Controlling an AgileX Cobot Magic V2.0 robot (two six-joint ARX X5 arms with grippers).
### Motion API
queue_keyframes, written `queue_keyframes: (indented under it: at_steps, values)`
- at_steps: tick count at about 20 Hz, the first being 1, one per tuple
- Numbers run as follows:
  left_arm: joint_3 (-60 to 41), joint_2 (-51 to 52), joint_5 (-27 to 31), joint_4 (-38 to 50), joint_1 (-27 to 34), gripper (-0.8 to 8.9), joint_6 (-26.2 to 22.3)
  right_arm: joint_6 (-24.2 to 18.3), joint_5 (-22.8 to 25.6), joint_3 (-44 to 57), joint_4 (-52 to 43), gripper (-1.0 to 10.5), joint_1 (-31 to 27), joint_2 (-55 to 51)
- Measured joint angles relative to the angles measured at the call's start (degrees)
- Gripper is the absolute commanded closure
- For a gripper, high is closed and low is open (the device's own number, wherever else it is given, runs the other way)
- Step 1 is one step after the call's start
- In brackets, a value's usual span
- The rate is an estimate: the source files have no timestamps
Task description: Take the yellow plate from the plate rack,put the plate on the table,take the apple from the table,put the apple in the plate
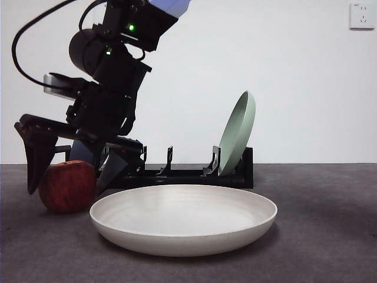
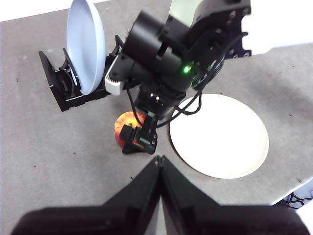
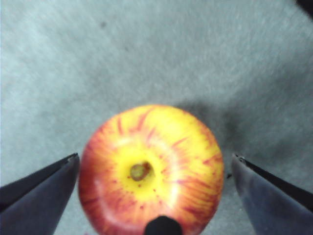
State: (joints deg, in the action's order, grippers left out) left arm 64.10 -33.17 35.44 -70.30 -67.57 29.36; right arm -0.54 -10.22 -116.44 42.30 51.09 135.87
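The red apple (image 1: 68, 186) sits on the table (image 1: 330, 236) at the left, stem up in the right wrist view (image 3: 151, 169). My right gripper (image 1: 69, 177) is open, one jaw on each side of the apple, not touching it (image 3: 155, 157). The yellow plate (image 1: 182, 218) lies flat on the table just right of the apple, empty; it also shows in the left wrist view (image 2: 220, 134). The plate rack (image 1: 188, 174) stands behind it. My left gripper (image 2: 159, 159) is shut and empty, high above the table, looking down on the right arm and the apple (image 2: 126, 126).
A pale green plate (image 1: 238, 132) stands in the rack's right end. A blue plate (image 2: 85, 46) stands in the rack's other end. The table's edge (image 2: 293, 191) runs close in front of the yellow plate. A wall socket (image 1: 361, 16) is at the back right.
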Motion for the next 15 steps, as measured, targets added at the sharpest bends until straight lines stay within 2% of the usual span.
queue_keyframes:
  at_steps: [2, 6, 7, 12, 15]
  values:
    - [0.0, 0.0, 0.0, 0.0, 0.0, 8.20, -0.3, 0.8, 0.7, 0.0, -0.1, 4.7, 0.0, 0.0]
    - [0.0, 0.0, 0.0, 0.0, 0.0, 8.20, -0.4, 1.4, 0.8, 0.0, -0.1, 9.0, 0.0, 0.0]
    - [0.0, 0.0, 0.0, 0.0, 0.0, 8.20, -0.4, 1.4, 0.8, 0.0, -0.1, 9.7, 0.0, 0.0]
    - [0.0, 0.0, 0.0, 0.0, 0.0, 8.20, -0.4, 1.4, 0.1, 0.0, 0.4, 9.6, 0.0, -0.1]
    - [0.0, 0.0, 0.0, 0.0, 0.0, 8.20, -0.5, 1.4, 0.8, 0.0, 3.8, 9.6, 0.0, -2.0]
